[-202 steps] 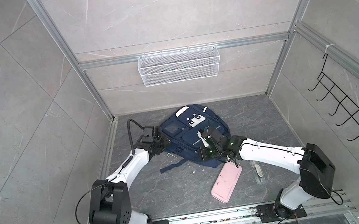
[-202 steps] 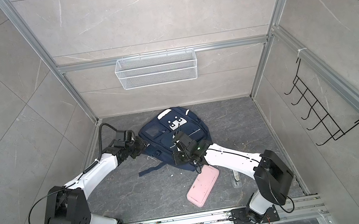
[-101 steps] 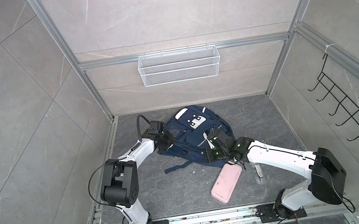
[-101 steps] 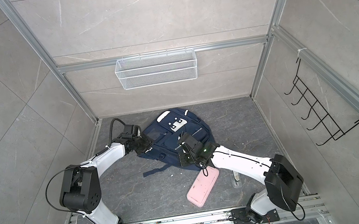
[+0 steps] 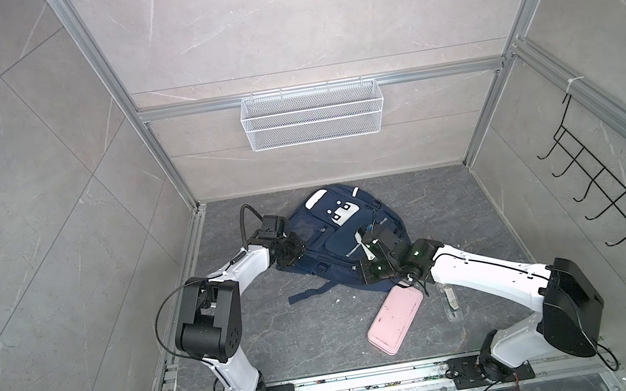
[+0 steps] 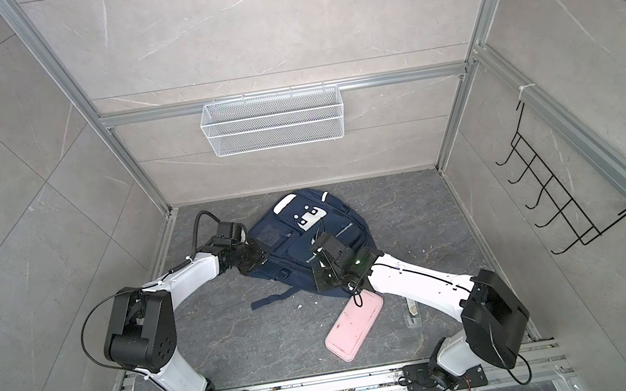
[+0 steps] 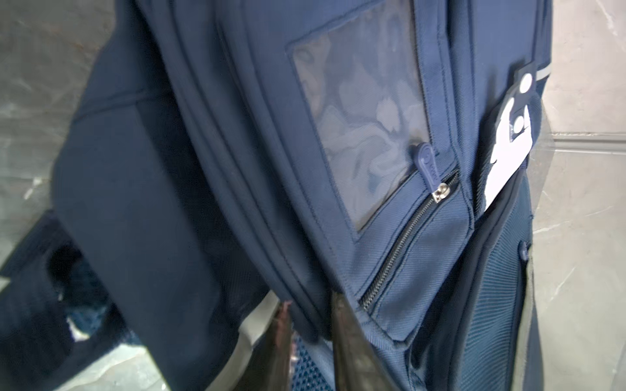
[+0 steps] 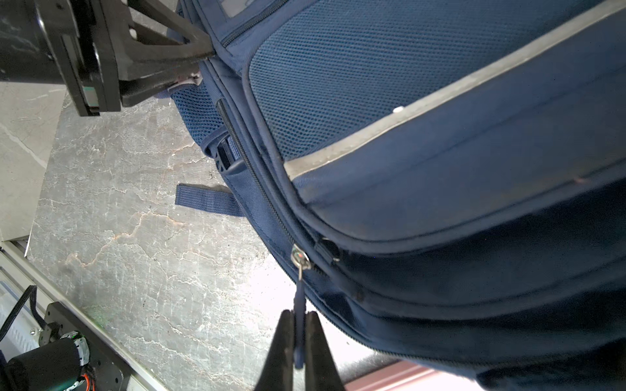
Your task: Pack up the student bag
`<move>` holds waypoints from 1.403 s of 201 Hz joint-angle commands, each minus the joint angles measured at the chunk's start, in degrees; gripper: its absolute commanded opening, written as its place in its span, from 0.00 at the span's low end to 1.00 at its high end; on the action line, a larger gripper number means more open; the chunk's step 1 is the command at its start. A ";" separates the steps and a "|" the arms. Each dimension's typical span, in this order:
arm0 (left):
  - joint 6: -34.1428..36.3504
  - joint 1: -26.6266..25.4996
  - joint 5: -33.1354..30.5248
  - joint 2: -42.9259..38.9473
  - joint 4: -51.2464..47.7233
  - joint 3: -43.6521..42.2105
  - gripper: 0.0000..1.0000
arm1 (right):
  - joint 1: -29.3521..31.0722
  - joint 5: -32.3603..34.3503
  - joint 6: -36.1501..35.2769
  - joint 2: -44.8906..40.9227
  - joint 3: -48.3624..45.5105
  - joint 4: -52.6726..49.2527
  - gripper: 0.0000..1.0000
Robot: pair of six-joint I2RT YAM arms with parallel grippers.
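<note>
I had the navy bag (image 5: 334, 239) lying flat toward the back of the surface (image 5: 283, 344), left hand (image 7: 310, 306) pinching its side edge, right hand (image 8: 298, 325) clamped on a zip pull (image 8: 300, 298), so packing looked barely started: the pink case (image 5: 395, 319) lay outside, just beside it.

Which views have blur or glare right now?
Left wrist: left gripper soft and out of focus, student bag sharper, sheen on its clear window. Right wrist: floor blown white behind the right gripper pinching the zipper pull. Both top views: even light, sharp.
</note>
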 commanded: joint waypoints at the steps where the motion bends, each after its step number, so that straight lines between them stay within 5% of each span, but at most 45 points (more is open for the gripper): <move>1: -0.55 0.05 1.34 0.67 2.24 -0.57 0.06 | -0.03 -1.65 -0.65 1.78 2.37 0.55 0.00; 11: -0.98 0.00 1.38 0.23 2.78 -0.86 0.00 | 0.06 -1.88 -0.58 2.78 2.90 0.85 0.00; 198: -3.58 -1.06 -1.06 -9.64 4.60 -8.80 0.00 | 2.14 -6.99 0.97 32.08 35.69 -1.82 0.00; 263: -3.48 0.40 -2.84 -14.98 4.46 -14.18 0.00 | 2.63 -7.98 0.88 31.50 34.14 -1.90 0.00; 282: -3.02 0.63 -3.94 -16.85 3.77 -15.24 0.00 | 3.00 -8.02 0.22 30.50 32.93 -2.41 0.11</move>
